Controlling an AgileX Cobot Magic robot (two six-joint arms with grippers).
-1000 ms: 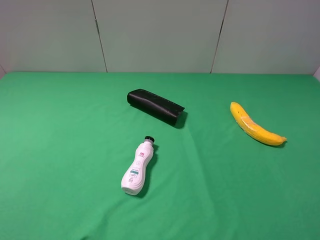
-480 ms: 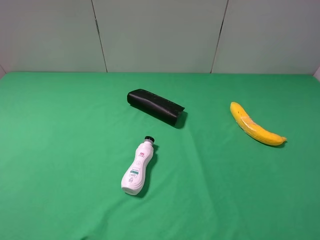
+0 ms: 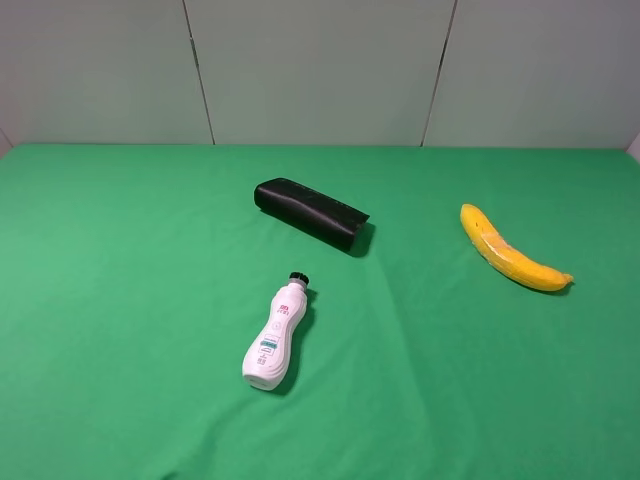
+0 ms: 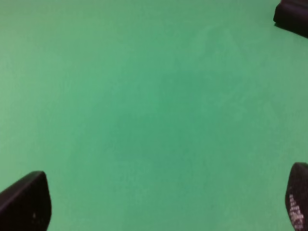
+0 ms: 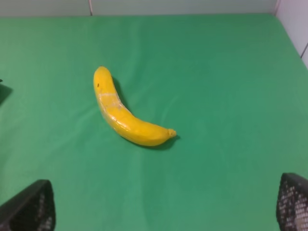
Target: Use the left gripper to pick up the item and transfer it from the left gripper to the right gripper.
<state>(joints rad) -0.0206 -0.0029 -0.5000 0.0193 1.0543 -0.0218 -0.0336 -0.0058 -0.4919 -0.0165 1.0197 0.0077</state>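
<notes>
Three items lie on the green cloth [image 3: 120, 300]. A white bottle with a black cap [image 3: 276, 336] lies on its side near the middle front. A black oblong case [image 3: 310, 213] lies behind it. A yellow banana [image 3: 510, 251] lies at the right. Neither arm shows in the exterior high view. My left gripper [image 4: 161, 204] is open and empty over bare cloth, and a corner of the black case [image 4: 293, 17] shows at the edge of its view. My right gripper [image 5: 161, 204] is open and empty, with the banana [image 5: 122, 115] lying ahead of it.
A pale grey panelled wall [image 3: 320, 70] stands behind the table's far edge. A white wall edge [image 5: 296, 24] borders the cloth on the right side.
</notes>
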